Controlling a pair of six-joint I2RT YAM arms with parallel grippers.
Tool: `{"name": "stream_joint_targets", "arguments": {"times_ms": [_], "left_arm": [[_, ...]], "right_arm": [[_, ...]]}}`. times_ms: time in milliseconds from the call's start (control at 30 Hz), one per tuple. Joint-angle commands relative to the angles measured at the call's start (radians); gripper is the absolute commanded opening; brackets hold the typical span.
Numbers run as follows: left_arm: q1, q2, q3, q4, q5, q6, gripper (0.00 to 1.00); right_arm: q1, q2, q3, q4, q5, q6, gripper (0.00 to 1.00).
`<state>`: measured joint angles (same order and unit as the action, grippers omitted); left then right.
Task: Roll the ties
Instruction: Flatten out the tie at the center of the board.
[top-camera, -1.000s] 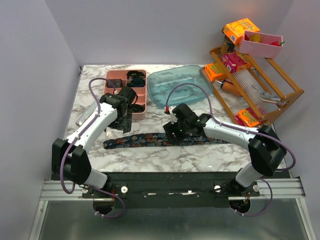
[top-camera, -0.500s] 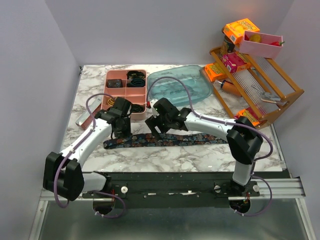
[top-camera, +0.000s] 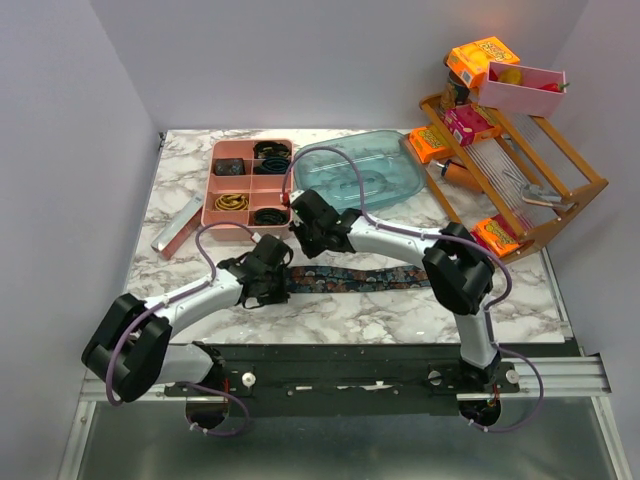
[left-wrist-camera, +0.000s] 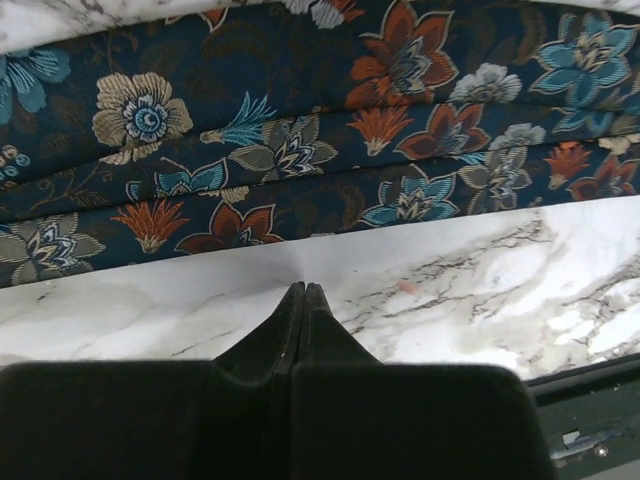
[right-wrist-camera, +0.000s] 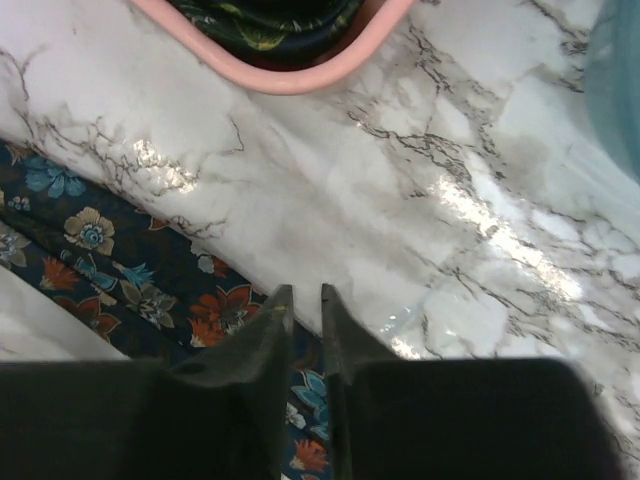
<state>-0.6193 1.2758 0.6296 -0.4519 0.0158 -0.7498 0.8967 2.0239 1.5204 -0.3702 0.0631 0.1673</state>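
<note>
Tie (top-camera: 370, 278) lay flat on the table (top-camera: 330, 315), unrolled; left gripper (left-wrist-camera: 303, 292) pressed together, empty, tips just beside its edge; right gripper (right-wrist-camera: 300, 296) narrowly parted over the tie, pinch unclear; probably grasping step; next needs one end caught to start rolling.

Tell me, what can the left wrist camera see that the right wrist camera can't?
Only the left wrist: the left gripper, jaws pressed shut, and the tie lying in layered folds. Only the right wrist: the pink tray corner, a blue tray edge, and the right gripper, jaws a sliver apart. Both: flowery tie and marble table.
</note>
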Motion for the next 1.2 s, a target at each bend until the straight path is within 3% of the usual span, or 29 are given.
{"name": "stream_joint_targets", "arguments": {"times_ms": [0, 233, 733, 1167], "left_arm": [[-0.016, -0.021, -0.074, 0.162, -0.047, -0.060, 0.00], [-0.020, 0.011, -0.119, 0.209, -0.056, -0.074, 0.00], [-0.020, 0.103, -0.111, 0.228, -0.099, -0.077, 0.00], [-0.022, 0.142, -0.088, 0.237, -0.097, -0.060, 0.00]], "right_arm": [[-0.001, 0.053, 0.023, -0.018, 0.020, 0.035, 0.08], [-0.005, 0.104, 0.037, -0.018, 0.009, 0.046, 0.01], [-0.004, 0.019, -0.088, -0.019, -0.195, 0.043, 0.01], [-0.005, -0.025, -0.128, -0.021, -0.140, 0.055, 0.01]]}}
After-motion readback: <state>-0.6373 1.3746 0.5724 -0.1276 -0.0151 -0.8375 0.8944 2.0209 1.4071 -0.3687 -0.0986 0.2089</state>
